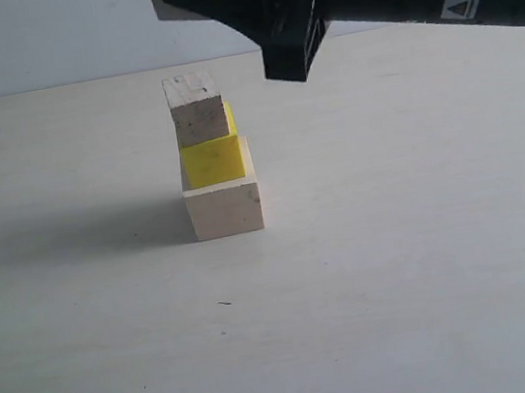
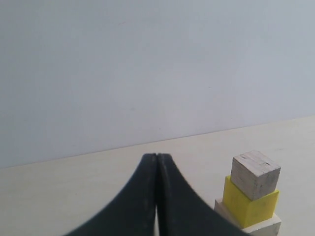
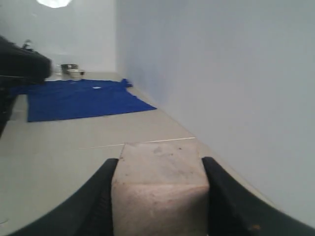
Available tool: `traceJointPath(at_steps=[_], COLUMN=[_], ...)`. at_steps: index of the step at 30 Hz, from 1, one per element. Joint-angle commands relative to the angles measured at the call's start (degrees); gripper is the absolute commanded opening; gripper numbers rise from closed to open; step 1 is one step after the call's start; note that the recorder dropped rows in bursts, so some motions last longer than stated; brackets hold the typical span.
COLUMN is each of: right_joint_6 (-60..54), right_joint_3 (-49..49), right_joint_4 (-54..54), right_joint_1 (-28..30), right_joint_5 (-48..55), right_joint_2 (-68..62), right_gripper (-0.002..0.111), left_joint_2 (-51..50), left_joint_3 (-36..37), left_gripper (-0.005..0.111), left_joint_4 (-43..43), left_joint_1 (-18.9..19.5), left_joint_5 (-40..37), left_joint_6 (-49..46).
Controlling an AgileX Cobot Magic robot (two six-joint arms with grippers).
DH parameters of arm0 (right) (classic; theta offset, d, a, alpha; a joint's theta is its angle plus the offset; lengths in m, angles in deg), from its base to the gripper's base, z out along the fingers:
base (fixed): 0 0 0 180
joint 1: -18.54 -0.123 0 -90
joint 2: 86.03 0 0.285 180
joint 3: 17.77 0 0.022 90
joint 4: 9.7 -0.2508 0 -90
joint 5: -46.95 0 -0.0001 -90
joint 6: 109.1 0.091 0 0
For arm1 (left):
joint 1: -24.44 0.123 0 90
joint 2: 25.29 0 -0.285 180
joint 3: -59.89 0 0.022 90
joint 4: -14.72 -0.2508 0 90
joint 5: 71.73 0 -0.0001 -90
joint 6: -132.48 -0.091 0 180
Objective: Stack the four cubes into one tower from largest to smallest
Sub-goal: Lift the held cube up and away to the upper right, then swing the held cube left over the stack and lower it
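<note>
Three cubes stand as a tower on the table. The large pale wooden cube (image 1: 225,209) is at the bottom, the yellow cube (image 1: 211,160) on it, and a small bare wooden cube (image 1: 196,108) on top, turned slightly. The left wrist view shows the same small cube (image 2: 255,174) on the yellow cube (image 2: 248,206), to one side of my left gripper (image 2: 156,158), which is shut and empty. My right gripper (image 3: 160,161) is shut on the other small wooden cube (image 3: 160,191). The right arm (image 1: 293,50) hangs above and to the right of the tower; its cube is hidden in the exterior view.
The pale table (image 1: 398,256) spreads on all sides of the tower, and a plain wall (image 2: 147,73) stands behind it. In the right wrist view a blue cloth (image 3: 83,98) lies on the table far off.
</note>
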Motion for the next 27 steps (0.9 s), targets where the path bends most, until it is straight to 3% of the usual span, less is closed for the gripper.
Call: traceJointPath(at_steps=[1, 16, 22, 27], right_joint_6=[1.6, 23.8, 17.9, 5.6], right_joint_3=[-0.5, -0.5, -0.7, -1.0], right_joint_4=[2.5, 0.9, 2.2, 0.5], right_joint_1=[0.0, 0.0, 0.0, 0.0], right_joint_5=[1.8, 7.0, 7.1, 7.6], right_joint_2=[0.0, 0.1, 0.1, -1.2], right_gripper=[0.0, 0.0, 0.0, 0.0], left_joint_2=[0.2, 0.2, 0.2, 0.2], left_joint_3=[0.2, 0.2, 0.2, 0.2], left_gripper=[0.0, 0.0, 0.0, 0.0], left_joint_4=[0.3, 0.8, 1.1, 1.1], left_joint_1=[0.2, 0.2, 0.2, 0.2], left_joint_5=[1.0, 1.1, 1.1, 1.1], left_joint_6=[-0.1, 0.1, 0.1, 0.1])
